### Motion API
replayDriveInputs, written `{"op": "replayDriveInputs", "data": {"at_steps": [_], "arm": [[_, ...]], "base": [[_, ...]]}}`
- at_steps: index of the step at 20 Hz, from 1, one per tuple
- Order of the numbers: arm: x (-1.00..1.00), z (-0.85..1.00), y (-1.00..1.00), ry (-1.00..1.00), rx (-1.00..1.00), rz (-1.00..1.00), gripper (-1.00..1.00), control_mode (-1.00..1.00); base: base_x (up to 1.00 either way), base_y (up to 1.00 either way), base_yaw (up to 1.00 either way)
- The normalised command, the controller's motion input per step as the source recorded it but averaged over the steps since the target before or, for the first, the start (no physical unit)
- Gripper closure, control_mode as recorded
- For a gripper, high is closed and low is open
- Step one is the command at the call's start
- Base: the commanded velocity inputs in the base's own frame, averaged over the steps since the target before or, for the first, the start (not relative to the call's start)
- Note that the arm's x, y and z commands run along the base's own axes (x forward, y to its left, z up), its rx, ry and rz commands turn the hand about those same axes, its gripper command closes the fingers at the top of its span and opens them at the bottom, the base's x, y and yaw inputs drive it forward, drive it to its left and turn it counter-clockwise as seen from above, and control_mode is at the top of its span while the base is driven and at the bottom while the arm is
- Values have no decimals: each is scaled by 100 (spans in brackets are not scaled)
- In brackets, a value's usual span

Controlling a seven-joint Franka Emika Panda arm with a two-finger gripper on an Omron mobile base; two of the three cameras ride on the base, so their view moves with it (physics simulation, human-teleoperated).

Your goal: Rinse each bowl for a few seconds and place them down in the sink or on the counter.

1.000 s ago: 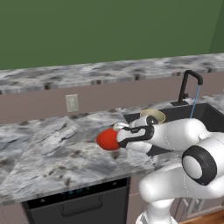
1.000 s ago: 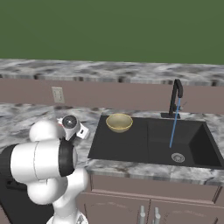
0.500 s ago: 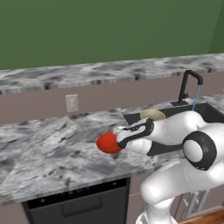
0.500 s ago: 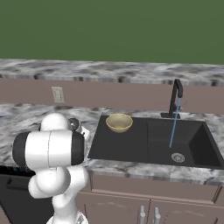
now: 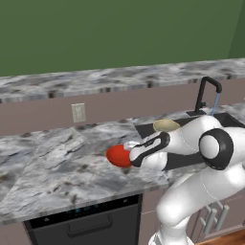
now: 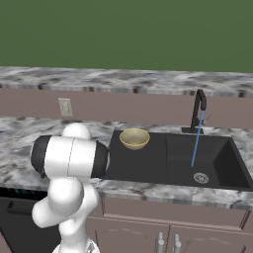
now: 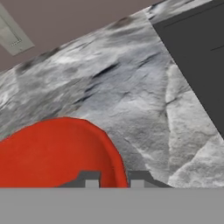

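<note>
Red bowl (image 5: 118,156) sits low over the marbled surface (image 5: 57,158) left of the sink (image 6: 168,160), its rim pinched between the nearly closed tips of the pincer (image 7: 114,178), likely being set down. Tan bowl (image 6: 134,138) rests in the sink's left part, apparently empty, while water runs from the faucet (image 6: 199,106).

place: home kitchen, rendered
surface (image 5: 57,162): grey-white marbled stone, matching ledge behind
sink (image 6: 163,163): black basin set in the surface, silver drain (image 6: 200,178)
faucet (image 6: 198,109): black, arched, thin blue stream running
cabinets (image 6: 148,232): mauve-brown, metal handles
appliance (image 5: 86,222): black dishwasher front under the surface
wall: green, outlet (image 5: 78,112) on brown backsplash
</note>
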Motion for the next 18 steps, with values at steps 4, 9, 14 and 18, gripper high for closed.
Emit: {"op": "replayDriveInputs", "data": {"at_steps": [4, 9, 14, 18], "arm": [[0, 17, 7, -3, 0, 5, -100, -100], [0, 35, 0, -1, 1, 6, -100, -100], [0, 35, 0, 0, 1, 4, -100, -100], [0, 42, 0, 0, 1, 3, -100, -100]], "base": [[0, 0, 0], [0, 0, 0], [0, 0, 0], [0, 0, 0]]}}
